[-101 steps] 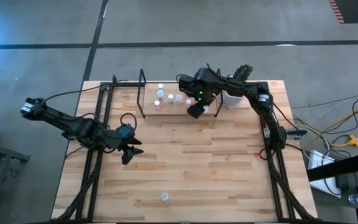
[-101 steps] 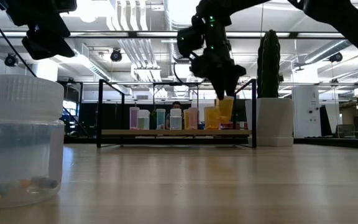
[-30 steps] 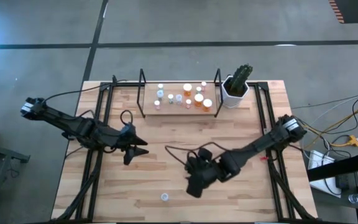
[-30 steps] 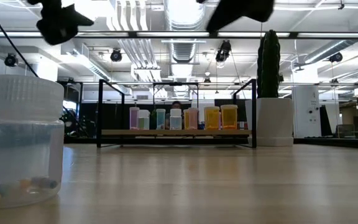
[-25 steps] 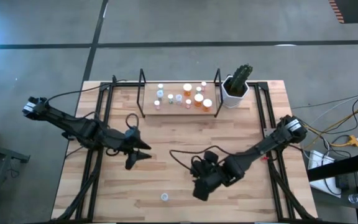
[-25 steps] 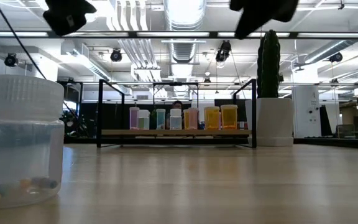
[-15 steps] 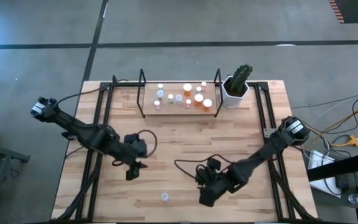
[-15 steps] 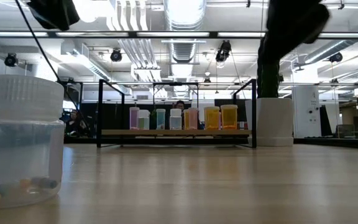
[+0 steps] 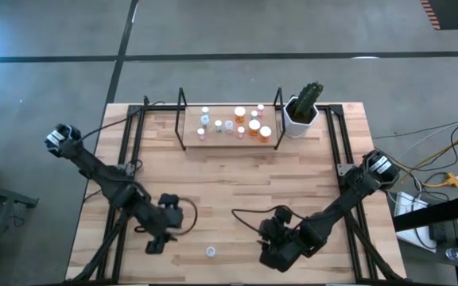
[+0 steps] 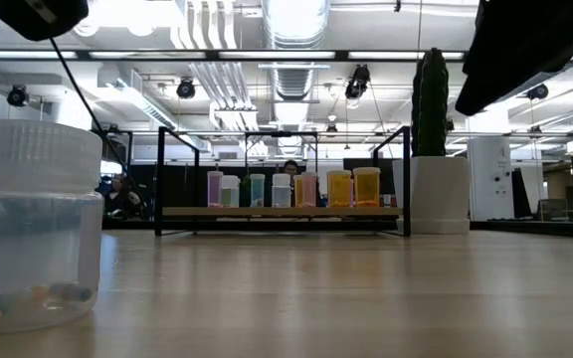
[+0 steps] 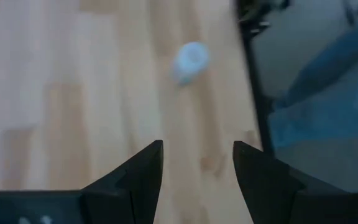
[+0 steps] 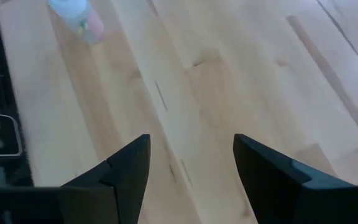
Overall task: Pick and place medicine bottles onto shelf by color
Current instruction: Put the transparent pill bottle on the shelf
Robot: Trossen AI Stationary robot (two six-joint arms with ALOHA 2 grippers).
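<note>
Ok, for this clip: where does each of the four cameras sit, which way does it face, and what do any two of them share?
High view: overhead, straight down on the table; both arms, shelf, lone bottle.
Low view: tabletop height, level toward the shelf; lone bottle close up, dark arm parts at top.
Left wrist view: past the open left gripper, down at the lone bottle.
Right wrist view: past the open right gripper, same bottle.
Shared: all four show that bottle.

grey floor (image 9: 293,32), perhaps concrete; ceiling ducts (image 10: 286,40)
</note>
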